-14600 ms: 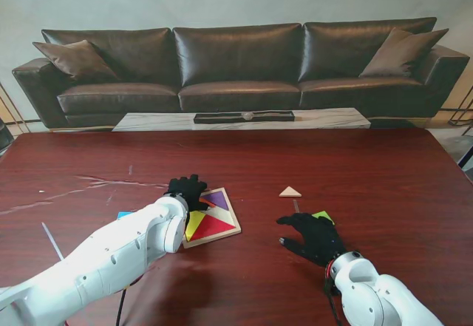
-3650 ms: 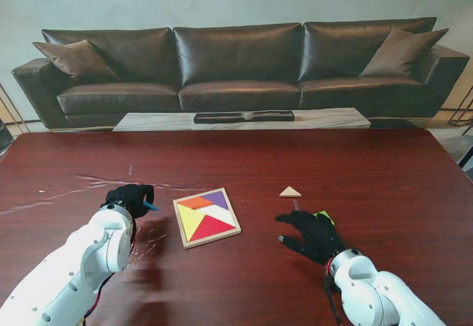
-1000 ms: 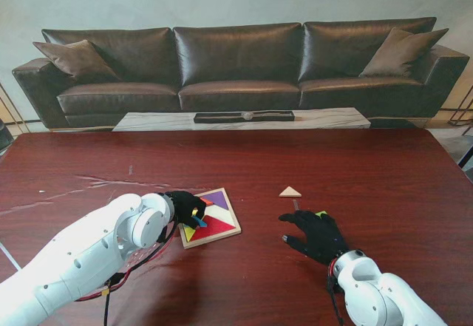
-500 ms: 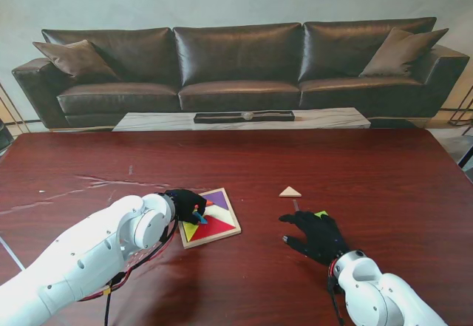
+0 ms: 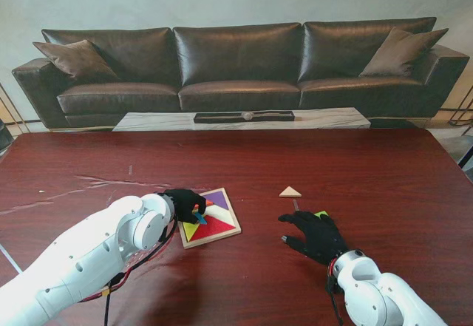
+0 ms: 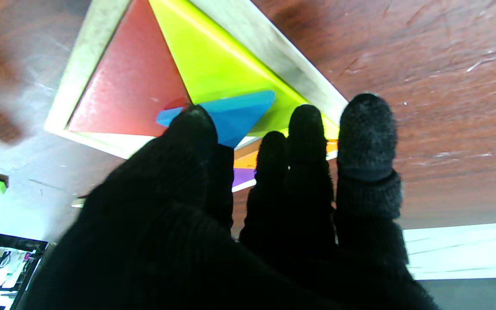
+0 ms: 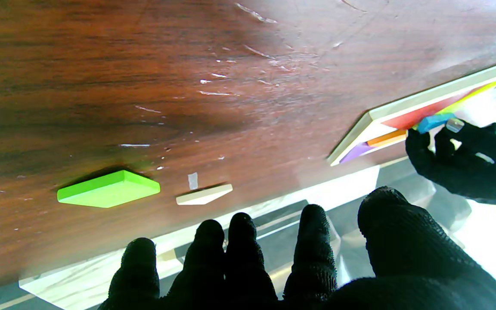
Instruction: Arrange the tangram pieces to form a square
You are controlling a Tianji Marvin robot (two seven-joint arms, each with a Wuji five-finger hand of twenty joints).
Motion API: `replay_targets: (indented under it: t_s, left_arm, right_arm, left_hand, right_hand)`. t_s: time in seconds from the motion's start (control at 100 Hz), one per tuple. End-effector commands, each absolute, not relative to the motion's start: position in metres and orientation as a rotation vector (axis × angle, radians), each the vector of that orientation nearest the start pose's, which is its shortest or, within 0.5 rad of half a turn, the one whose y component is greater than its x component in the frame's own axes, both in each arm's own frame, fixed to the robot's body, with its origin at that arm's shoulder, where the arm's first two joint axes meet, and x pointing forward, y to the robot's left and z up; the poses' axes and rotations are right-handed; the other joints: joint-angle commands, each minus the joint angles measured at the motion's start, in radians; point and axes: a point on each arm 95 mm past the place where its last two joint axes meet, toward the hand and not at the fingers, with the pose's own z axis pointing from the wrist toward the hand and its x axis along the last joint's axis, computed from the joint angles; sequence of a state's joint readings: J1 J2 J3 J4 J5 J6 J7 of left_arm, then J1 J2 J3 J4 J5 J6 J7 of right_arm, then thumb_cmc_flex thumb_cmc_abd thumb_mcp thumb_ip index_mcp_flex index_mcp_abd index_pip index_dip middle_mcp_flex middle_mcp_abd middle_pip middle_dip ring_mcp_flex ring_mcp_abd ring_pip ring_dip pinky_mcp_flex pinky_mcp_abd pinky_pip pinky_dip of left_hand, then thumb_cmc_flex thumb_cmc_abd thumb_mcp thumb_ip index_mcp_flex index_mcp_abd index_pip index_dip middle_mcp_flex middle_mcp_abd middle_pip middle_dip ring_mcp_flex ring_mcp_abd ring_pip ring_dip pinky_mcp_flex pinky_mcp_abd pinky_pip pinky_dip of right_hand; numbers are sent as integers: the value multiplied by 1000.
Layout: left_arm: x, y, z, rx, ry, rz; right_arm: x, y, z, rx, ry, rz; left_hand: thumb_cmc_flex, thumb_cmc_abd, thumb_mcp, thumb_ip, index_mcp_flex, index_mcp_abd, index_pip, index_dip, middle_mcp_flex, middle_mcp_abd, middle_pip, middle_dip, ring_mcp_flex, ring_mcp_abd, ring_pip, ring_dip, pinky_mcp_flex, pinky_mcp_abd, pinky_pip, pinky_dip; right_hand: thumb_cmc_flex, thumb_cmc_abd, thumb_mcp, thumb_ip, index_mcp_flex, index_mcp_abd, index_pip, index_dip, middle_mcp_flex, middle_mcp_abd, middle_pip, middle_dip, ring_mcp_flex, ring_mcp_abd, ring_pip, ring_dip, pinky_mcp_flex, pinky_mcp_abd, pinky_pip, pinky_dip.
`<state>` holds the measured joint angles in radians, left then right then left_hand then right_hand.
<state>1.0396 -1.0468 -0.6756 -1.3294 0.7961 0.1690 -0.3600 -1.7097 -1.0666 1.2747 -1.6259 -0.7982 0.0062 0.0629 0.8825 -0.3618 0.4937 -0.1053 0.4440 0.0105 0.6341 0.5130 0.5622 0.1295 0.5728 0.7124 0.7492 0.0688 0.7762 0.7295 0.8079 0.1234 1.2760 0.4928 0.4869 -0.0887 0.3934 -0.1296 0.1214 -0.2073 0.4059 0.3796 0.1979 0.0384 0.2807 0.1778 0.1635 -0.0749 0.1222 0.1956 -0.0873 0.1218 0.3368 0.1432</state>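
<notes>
A wooden tray (image 5: 230,215) holds red (image 6: 131,86), yellow (image 6: 213,64), orange (image 6: 248,161) and purple (image 5: 216,199) tangram pieces. My left hand (image 5: 185,202) hovers over the tray's left side, opening around a small blue triangle (image 6: 235,114) between thumb and fingers; the blue triangle (image 5: 199,219) hangs just above the yellow piece. A green piece (image 7: 108,187) and a beige triangle (image 5: 290,191) lie loose on the table to the right. My right hand (image 5: 315,234) rests open near me, next to the green piece (image 5: 322,214), holding nothing.
The dark wooden table (image 5: 384,171) carries scratches and pale marks on its left part. Beyond its far edge stand a low marble coffee table (image 5: 244,120) and a dark leather sofa (image 5: 236,67).
My left hand picked up the blue triangle left of the tray and carried it right, over the tray. In the last second it barely moved. The right hand stayed put.
</notes>
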Motion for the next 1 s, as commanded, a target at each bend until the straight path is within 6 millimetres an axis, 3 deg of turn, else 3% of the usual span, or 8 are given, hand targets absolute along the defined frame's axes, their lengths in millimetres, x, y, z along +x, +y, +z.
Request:
replay_targets:
  t_s: [0.0, 0.17, 0.44, 0.55, 0.68, 0.86, 0.99]
  left_arm:
    - [470, -56, -344, -1297, 1980, -1091]
    - [465, -56, -343, -1302, 1973, -1109]
    - [460, -56, -341, -1312, 1940, -1141]
    - [458, -56, -340, -1313, 1937, -1148]
    - [457, -56, -341, -1302, 1907, -1190]
    - [456, -57, -342, -1266, 1823, -1287]
    - [453, -59, -337, -1252, 1808, -1251]
  right_arm:
    - [358, -23, -368, 1549, 1517, 1449]
    - [359, -22, -368, 1549, 1520, 1449]
    - [358, -21, -368, 1550, 1524, 1449]
    - [358, -20, -368, 1549, 1522, 1450]
    - [358, -20, -368, 1547, 1526, 1448]
    - [357, -20, -368, 1548, 1526, 1447]
    - [357, -20, -368, 1546, 1525, 1449]
  left_hand:
    - [-21, -10, 40, 19, 30, -18, -25, -18, -32, 37, -10, -10, -29, 20, -22, -10, 0, 15, 0, 19]
    - [43, -7, 1, 1, 71, -78, -39, -28, -53, 44, -40, -32, -54, 35, -55, -22, -36, 31, -18, 26]
    - [113, -9, -22, 11, 115, -110, -21, -45, -92, 57, -87, -67, -93, 60, -104, -47, -81, 47, -46, 30]
    - [193, -5, -101, 25, 156, -133, 60, -64, -129, 71, -132, -115, -137, 72, -146, -73, -97, 25, -78, 31]
    - [189, 5, -121, 31, 143, -139, 56, -104, -179, 80, -178, -158, -206, 95, -184, -95, -162, 39, -115, 38]
    - [84, -2, -23, 17, 89, -85, -14, -94, -221, 89, -192, -177, -249, 95, -200, -112, -229, 77, -136, 87]
    - [-67, 45, 26, 33, 3, 65, -29, -49, -243, 115, -150, -125, -250, 78, -150, -75, -232, 65, -122, 101]
  right_hand:
    - [10, 26, -18, 21, -32, -14, -18, 18, -20, -7, -17, -7, -23, -23, -6, 6, 2, 9, -28, 20]
    - [11, 27, -19, 22, -33, -11, -20, 17, -20, -6, -18, -8, -24, -25, -6, 6, 2, 9, -31, 22]
    - [11, 28, -22, 22, -33, -10, -23, 17, -20, -3, -19, -8, -25, -24, -7, 6, 2, 10, -37, 24]
    - [12, 27, -22, 22, -33, -13, -23, 17, -20, -3, -19, -8, -25, -25, -7, 6, 3, 9, -39, 25]
    - [12, 29, -23, 22, -32, -11, -24, 18, -20, -4, -19, -8, -24, -26, -6, 6, 3, 11, -41, 27]
    - [13, 28, -23, 22, -31, -13, -22, 19, -19, -5, -17, -7, -24, -26, -6, 6, 4, 10, -44, 30]
    - [14, 29, -24, 22, -31, -15, -20, 20, -20, -7, -17, -7, -25, -26, -7, 6, 4, 11, -47, 32]
